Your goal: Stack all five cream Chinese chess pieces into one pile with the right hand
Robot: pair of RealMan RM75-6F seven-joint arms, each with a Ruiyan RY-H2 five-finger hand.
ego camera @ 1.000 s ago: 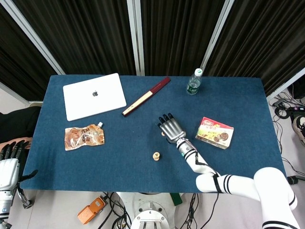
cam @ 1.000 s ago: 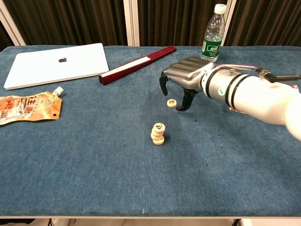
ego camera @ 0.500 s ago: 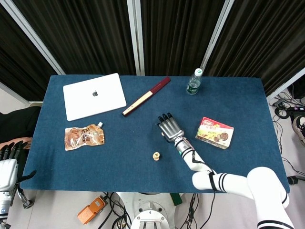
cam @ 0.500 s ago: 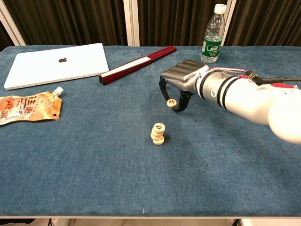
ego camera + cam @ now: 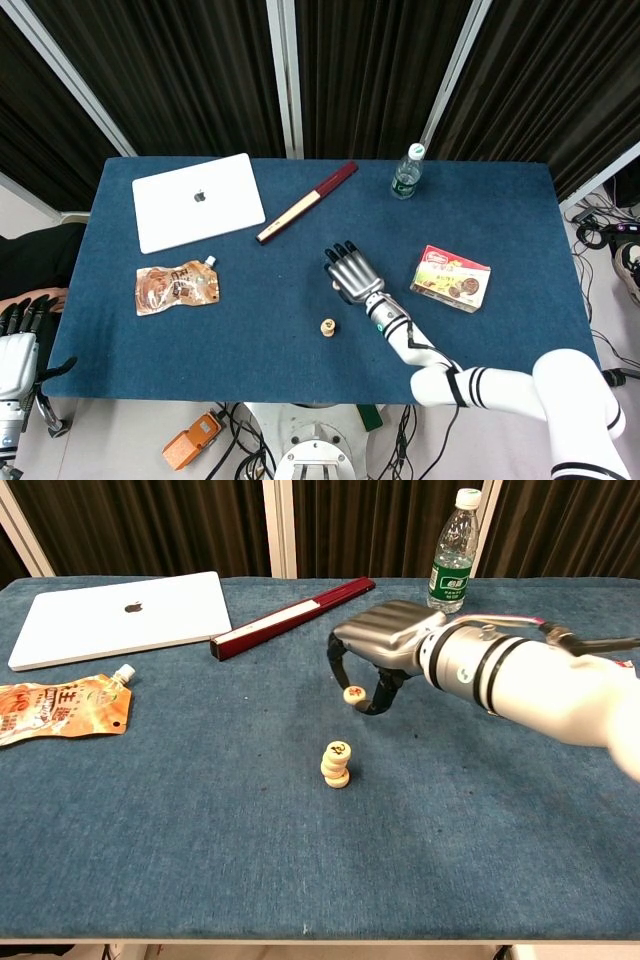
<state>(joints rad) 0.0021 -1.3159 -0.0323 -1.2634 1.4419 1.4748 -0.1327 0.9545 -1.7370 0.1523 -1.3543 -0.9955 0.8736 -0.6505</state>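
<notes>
A short pile of cream chess pieces stands on the blue table; the head view shows the pile from above. My right hand hovers behind and slightly right of the pile, palm down. It pinches one cream piece between its fingertips, just above the cloth. From above, the right hand hides that piece. My left hand hangs off the table's near left corner, fingers straight, holding nothing.
A white laptop and an orange snack pouch lie on the left. A red folded fan lies behind the hand. A water bottle stands at the back. A biscuit box lies right of the hand.
The right hand closed its fingertips on the loose piece, lifted it a little and carried it left toward the pile. The pile and the left hand stayed put.
</notes>
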